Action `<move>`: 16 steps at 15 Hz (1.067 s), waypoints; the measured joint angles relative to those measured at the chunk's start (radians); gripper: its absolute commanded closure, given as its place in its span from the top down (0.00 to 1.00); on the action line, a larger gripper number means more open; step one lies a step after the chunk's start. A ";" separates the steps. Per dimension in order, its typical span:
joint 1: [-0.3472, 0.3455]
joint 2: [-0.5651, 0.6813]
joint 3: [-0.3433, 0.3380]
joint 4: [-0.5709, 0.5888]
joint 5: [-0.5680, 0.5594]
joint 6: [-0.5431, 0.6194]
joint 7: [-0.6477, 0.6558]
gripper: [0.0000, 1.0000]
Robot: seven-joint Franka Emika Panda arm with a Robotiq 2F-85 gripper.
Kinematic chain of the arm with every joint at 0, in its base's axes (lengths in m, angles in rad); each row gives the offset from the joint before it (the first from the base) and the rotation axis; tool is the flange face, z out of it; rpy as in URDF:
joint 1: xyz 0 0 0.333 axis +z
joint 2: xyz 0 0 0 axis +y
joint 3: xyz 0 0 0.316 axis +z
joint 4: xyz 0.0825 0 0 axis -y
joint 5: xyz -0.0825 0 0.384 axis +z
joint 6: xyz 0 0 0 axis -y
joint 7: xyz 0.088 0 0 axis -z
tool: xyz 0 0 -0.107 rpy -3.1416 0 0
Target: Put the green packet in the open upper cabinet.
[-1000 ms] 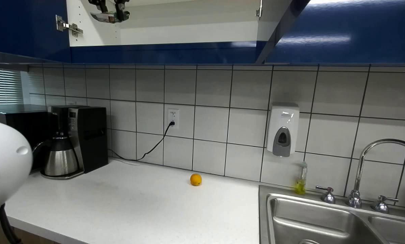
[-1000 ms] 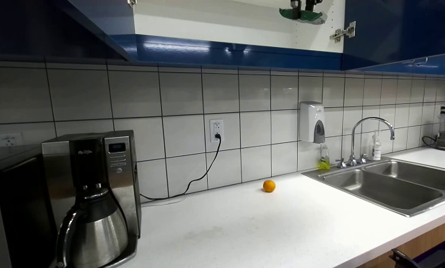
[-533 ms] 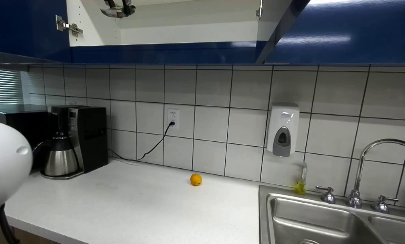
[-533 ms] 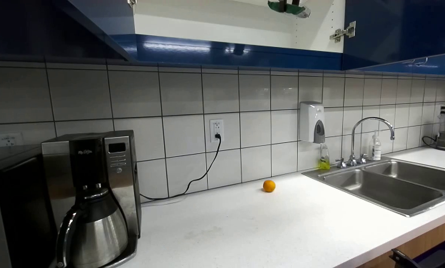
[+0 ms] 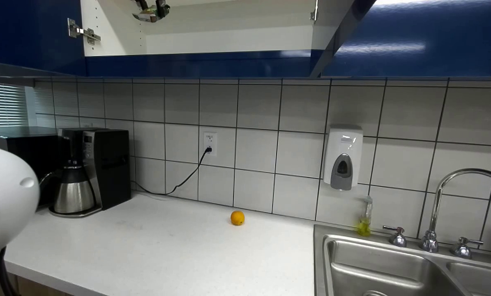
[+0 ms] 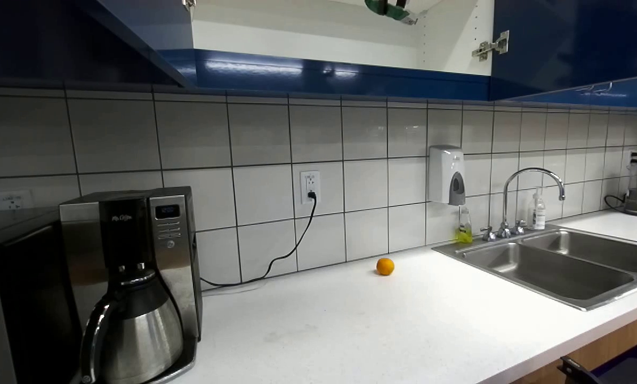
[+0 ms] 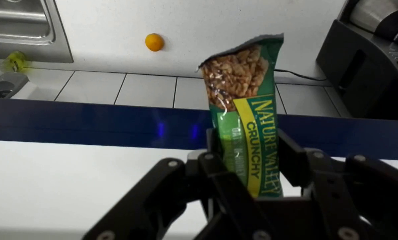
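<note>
The green packet (image 7: 242, 83) is a green and yellow snack bar wrapper. My gripper (image 7: 248, 143) is shut on its sides, and its far end sticks out beyond the fingers in the wrist view. The packet is also at the top edge in both exterior views (image 5: 147, 17) (image 6: 395, 12), slightly tilted and held in the air in front of the white interior. The open upper cabinet (image 5: 229, 39) has a white inside and a blue lower edge; it also shows in the other frames (image 6: 307, 34) (image 7: 69, 180). The upper part of my gripper is cut off in the exterior views.
Blue doors (image 5: 31, 37) (image 6: 574, 42) swing out at both sides of the cabinet, with a metal hinge (image 5: 83, 32). Below, an orange ball (image 5: 237, 218) lies on the white counter (image 5: 167, 250). A coffee maker (image 5: 109, 168) and a sink (image 5: 376, 263) stand at its ends.
My gripper and the packet have shifted away from the near side wall in both exterior views and slightly up, so they appear deeper in the cabinet opening. The packet stays gripped.
</note>
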 measured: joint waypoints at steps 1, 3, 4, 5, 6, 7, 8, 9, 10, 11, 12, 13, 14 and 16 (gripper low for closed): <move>0.000 0.014 0.003 0.009 0.000 0.018 0.007 0.18; 0.000 0.042 0.009 0.024 0.000 0.058 0.025 0.18; 0.000 0.056 0.012 0.030 0.000 0.078 0.033 0.18; 0.000 0.071 0.014 0.038 -0.001 0.092 0.040 0.18; 0.000 0.085 0.016 0.047 -0.001 0.102 0.048 0.18; 0.000 0.099 0.017 0.057 -0.002 0.112 0.055 0.18; 0.000 0.113 0.019 0.066 -0.003 0.120 0.062 0.18; 0.000 0.126 0.020 0.076 -0.005 0.126 0.068 0.18; 0.000 0.139 0.021 0.087 -0.009 0.128 0.075 0.18; 0.000 0.151 0.022 0.097 -0.014 0.130 0.083 0.18; 0.000 0.163 0.022 0.107 -0.022 0.133 0.090 0.18; 0.000 0.175 0.022 0.115 -0.029 0.135 0.097 0.18; 0.000 0.186 0.022 0.124 -0.035 0.137 0.103 0.18; 0.000 0.207 0.022 0.141 -0.047 0.140 0.111 0.18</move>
